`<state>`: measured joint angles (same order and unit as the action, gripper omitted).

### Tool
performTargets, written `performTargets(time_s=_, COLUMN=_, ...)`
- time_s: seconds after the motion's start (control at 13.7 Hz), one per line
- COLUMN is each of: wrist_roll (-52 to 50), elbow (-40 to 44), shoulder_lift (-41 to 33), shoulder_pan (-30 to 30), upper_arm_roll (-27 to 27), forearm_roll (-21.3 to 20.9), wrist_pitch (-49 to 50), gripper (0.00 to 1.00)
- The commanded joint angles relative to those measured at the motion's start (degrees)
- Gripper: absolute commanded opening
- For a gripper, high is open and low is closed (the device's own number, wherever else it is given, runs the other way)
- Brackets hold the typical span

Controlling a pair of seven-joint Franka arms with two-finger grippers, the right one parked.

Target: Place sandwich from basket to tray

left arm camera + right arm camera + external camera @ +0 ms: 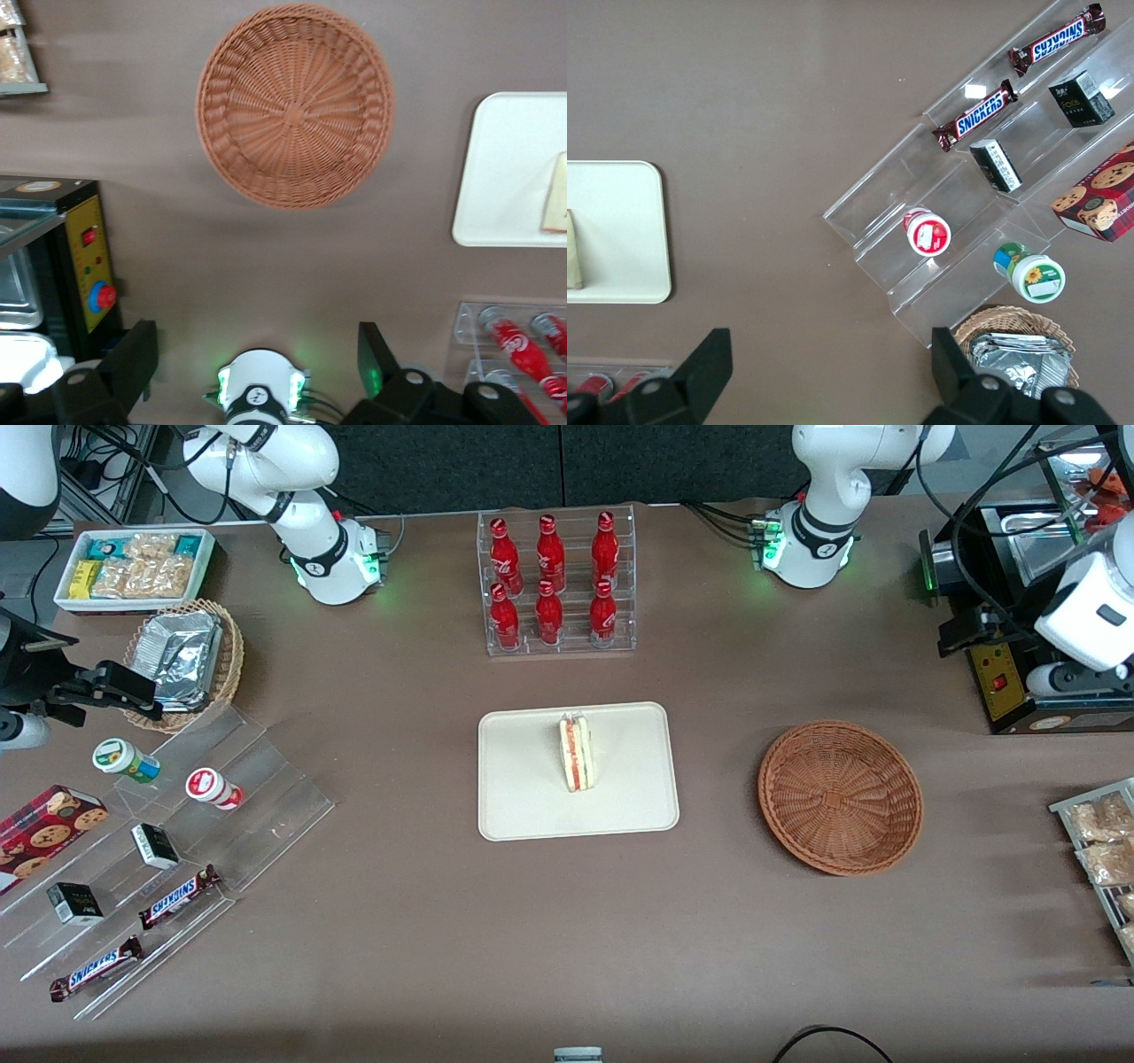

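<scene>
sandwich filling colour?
Red and pale layers on the sandwich, clearest in the front view; open gripper is parked away.

- Your table (425, 921) has a brown cover.
- The tray (532, 797) lies mid-table; the basket (840, 797) sits beside it, toward the working arm's end.
- The bottle rack (560, 584) stands farther from the front camera.
- The gripper (257, 359) hangs open above the table, near the basket.

Gripper (257, 359): fingers (133, 359) spread wide, nothing between them; hangs high over the tabletop (292, 266)
Basket (295, 104): reddish-brown wicker, nothing in it
Tray (509, 168): cream, cut by the frame; sandwich (558, 195) edge on it
Bottles (518, 345): red, in clear rack
</scene>
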<state>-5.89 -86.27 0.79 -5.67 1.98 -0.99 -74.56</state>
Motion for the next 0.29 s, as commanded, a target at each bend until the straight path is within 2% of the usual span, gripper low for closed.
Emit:
performTargets(time_s=0.0, wrist_roll=3.34, elbow=-2.68, shoulder_lift=-2.37, shoulder_pan=1.01, upper_arm_roll=-0.92, forearm_roll=-1.12, wrist_pitch=-0.76, gripper=0.99)
performTargets(time_s=0.22, wrist_roll=3.6, elbow=-0.84, shoulder_lift=-1.32, shoulder_pan=1.01, upper_arm_roll=-0.92, forearm_roll=-0.5, wrist_pitch=-0.67, gripper=0.99)
